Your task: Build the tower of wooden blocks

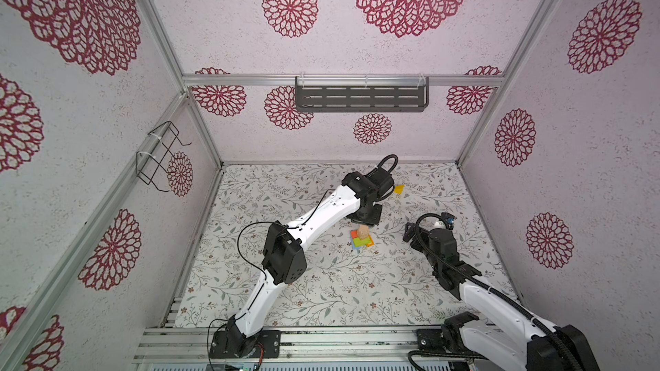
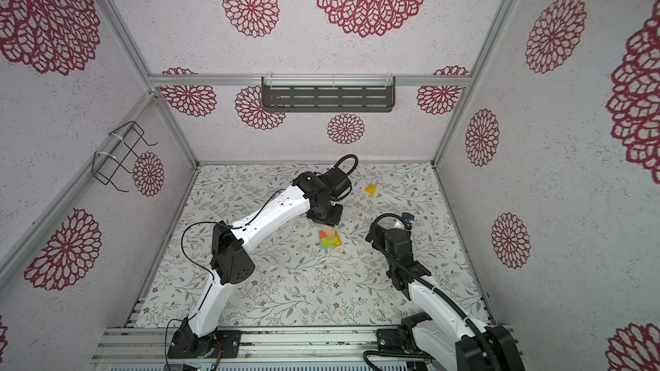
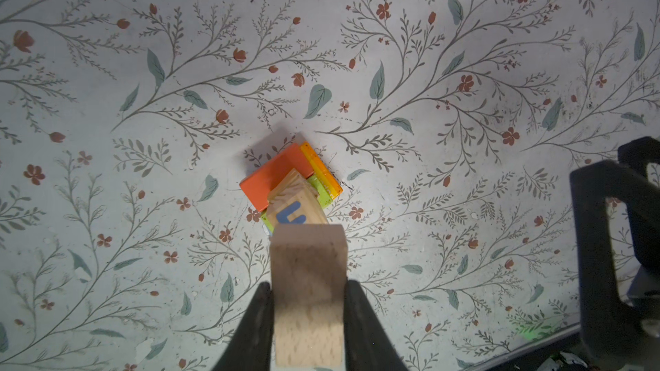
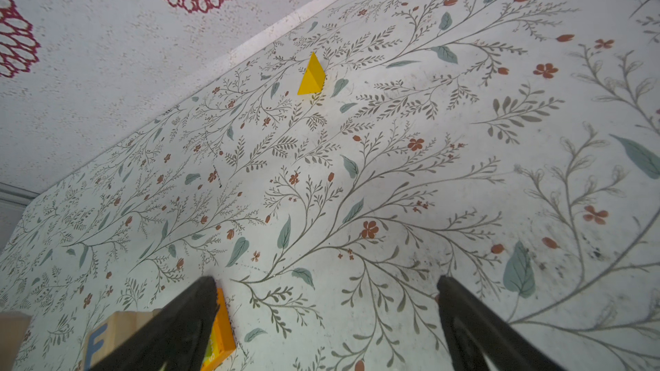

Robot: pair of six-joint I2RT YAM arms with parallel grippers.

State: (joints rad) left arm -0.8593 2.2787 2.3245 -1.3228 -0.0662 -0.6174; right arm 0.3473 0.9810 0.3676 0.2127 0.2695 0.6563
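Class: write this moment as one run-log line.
left tool: shut on plain block | block: hovering at tower, unplaced | right tool: open, empty | yellow wedge: loose, apart from tower

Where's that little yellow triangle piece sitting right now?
In both top views the yellow triangle block lies alone on the table near the back wall, just right of the left arm's wrist, apart from the block tower.

Cube [image 3: 294, 205] atop tower [image 1: 360, 241]; wedge [image 2: 371, 189] behind, rightward, well apart.
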